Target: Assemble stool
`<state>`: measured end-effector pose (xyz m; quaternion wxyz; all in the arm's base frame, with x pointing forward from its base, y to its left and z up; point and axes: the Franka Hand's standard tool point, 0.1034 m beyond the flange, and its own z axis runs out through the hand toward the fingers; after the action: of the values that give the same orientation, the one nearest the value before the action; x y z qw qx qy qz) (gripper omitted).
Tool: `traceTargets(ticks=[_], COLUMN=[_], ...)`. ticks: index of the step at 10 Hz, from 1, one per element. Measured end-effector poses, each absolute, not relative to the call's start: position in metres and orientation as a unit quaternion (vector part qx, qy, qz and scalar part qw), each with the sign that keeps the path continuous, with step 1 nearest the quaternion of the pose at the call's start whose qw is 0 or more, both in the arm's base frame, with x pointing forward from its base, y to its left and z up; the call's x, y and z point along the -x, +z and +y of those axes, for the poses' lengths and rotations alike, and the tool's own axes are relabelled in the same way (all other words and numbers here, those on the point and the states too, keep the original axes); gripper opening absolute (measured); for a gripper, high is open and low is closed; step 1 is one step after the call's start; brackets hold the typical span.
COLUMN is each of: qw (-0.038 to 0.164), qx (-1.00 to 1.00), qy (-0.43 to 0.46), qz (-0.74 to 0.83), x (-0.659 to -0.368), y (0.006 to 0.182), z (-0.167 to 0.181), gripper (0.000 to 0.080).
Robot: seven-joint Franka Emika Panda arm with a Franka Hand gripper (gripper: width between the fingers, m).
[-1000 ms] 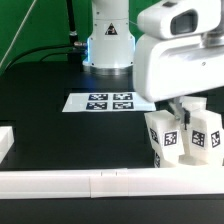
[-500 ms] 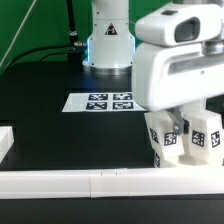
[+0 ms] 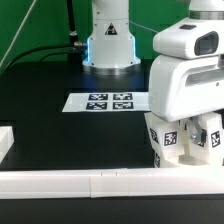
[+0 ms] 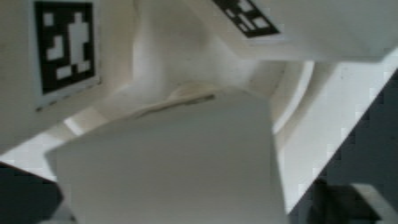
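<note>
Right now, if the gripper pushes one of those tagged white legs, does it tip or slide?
Probably slides: the leg looks blocky, standing on a broad base. It appears stiff moulded plastic, likely light. The neighbouring leg stands close, so a push may knock it.

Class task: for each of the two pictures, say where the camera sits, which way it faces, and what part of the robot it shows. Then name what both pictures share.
Exterior view: sits off the arm, low at the table's edge, facing across the rail and marker board toward the robot base; the arm's wrist housing fills the exterior view's right.
Wrist view: rides on the wrist, pressed close to a white tagged part; the claw's finger tips show at the bottom corners.
Shared: the white tagged stool parts.
</note>
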<state>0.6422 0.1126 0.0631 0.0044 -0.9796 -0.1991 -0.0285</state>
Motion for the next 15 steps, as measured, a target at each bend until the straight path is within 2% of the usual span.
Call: traceTargets(ticks=[1,2,6,10,12,15], qw=[0.006,0.007,0.011,0.055,0.069,0.066], qx=[0.986,0.991,0.999,0.952,0.901,0.853], qy=[-0.028,-0.028,-0.026,-0.009,0.004,0.01], qz=[-0.163,-0.127,0.018,0.3,0.428,0.518], x=[-0.6423,-0.6422,-0.6421,-0.6434,-0.6441,-0.643], y=[0.0632,0.0631,0.0623,0.0613,0.062,0.0612], z=[0.1127,0.1127,0.1124,0.1037,0.1037,0.1042], gripper=[0.0453,0.034,0.034,0.034,0.034,0.034])
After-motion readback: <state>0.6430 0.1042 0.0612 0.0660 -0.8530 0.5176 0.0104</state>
